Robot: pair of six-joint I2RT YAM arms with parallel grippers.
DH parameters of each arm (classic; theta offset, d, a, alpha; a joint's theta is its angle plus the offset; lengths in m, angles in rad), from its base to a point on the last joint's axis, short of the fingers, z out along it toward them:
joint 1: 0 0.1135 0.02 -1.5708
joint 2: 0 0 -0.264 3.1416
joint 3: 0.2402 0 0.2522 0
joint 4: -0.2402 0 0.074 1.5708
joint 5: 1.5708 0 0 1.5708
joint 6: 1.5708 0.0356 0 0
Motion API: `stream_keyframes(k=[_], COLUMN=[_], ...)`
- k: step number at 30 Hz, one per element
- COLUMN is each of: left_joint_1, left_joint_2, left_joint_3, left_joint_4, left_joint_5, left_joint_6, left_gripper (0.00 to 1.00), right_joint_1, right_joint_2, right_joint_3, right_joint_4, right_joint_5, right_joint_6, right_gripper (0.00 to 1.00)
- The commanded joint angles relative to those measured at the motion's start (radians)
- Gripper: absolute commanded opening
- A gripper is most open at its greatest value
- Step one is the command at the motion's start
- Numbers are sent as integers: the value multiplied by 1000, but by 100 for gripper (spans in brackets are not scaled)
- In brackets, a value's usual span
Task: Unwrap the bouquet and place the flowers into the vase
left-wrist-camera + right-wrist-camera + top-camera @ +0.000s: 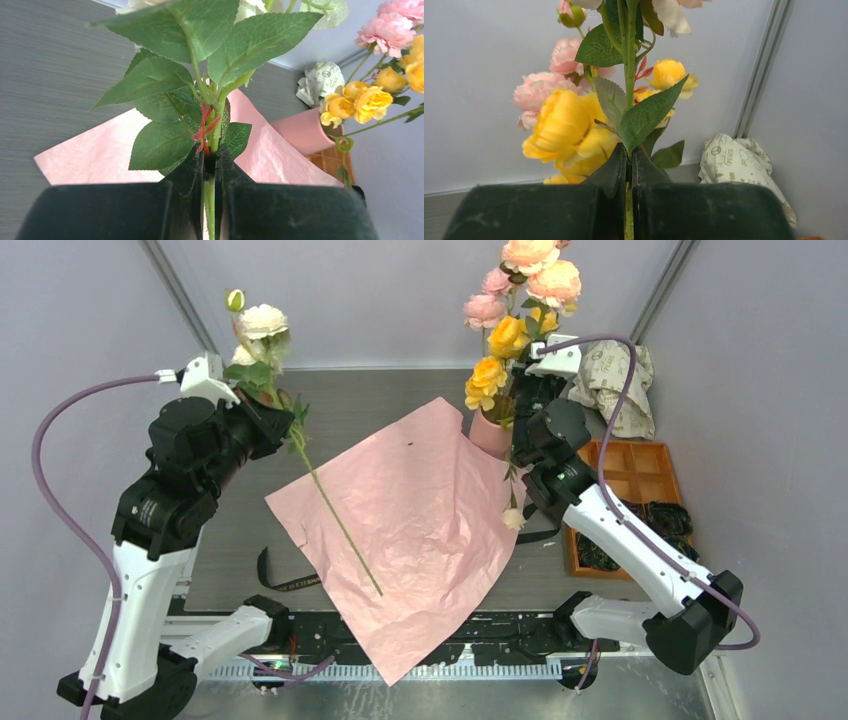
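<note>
Lying nearest, at the lower centre of the overhead view: pink paper [410, 530] spreading flat on the desk [240, 540], black ribbon [285, 583] curling off its left corner. Crossing that paper on a slant, tail low at centre and head high at upper left: the cream flower [262, 320], with the left claw [210, 157] pinching shut on its stem just under the leaves. Standing well to the right of that claw, past the paper's far corner: the vase [488, 435], already holding yellow and pink flowers [510, 335]. Hanging right beside it, clamping tight on another stem [629, 75]: the right claw [629, 152], much the nearer. Probably calling for swinging the cream flower rightward and tipping it upright, tail first.
</note>
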Motion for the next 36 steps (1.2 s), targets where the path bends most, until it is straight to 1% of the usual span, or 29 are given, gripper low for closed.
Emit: stream_keyframes(k=[1, 3, 7, 8, 10, 14, 15, 17, 19, 20, 24, 27, 28, 30, 32, 36], left_joint_1=[3, 3, 2, 0, -5, -42, -58, -92, -136, -160, -243, -292, -305, -323, -339, -365], left_joint_2=[33, 66, 134, 145, 167, 217, 229, 259, 288, 303, 380, 440, 457, 488, 515, 569], left_joint_3=[78, 109, 162, 167, 171, 189, 199, 221, 254, 272, 348, 413, 432, 465, 499, 607], left_joint_4=[140, 172, 238, 264, 318, 408, 423, 451, 464, 472, 498, 504, 506, 516, 526, 526], left_joint_5=[96, 140, 205, 241, 274, 308, 306, 297, 280, 267, 236, 218, 204, 183, 181, 196], left_joint_6=[9, 8, 19, 23, 27, 52, 63, 92, 127, 145, 211, 246, 253, 261, 263, 265], left_gripper=[0, 0, 0, 0, 0, 0, 0, 0, 0, 0, 0, 0, 0, 0, 0, 0], right_joint_1=[-4, -3, -5, -4, -4, -4, -3, -4, -3, -4, -4, -3, -4, -3, -3, -3], right_joint_2=[-82, -104, -125, -131, -141, -164, -166, -169, -174, -177, -205, -243, -259, -294, -335, -428], right_joint_3=[-55, -89, -119, -124, -142, -178, -181, -184, -185, -185, -173, -145, -134, -104, -82, -70], right_joint_4=[-35, -57, -153, -181, -209, -235, -250, -277, -312, -332, -414, -455, -485, -524, -546, -565], right_joint_5=[32, 32, 21, 16, 7, 5, 6, 11, 19, 19, 6, -10, -24, -41, -56, -95], right_joint_6=[114, 147, 211, 226, 259, 296, 297, 321, 350, 367, 421, 446, 452, 470, 490, 536], right_gripper=[1, 2, 6, 7, 11, 23, 27, 39, 55, 61, 76, 81, 84, 86, 91, 93])
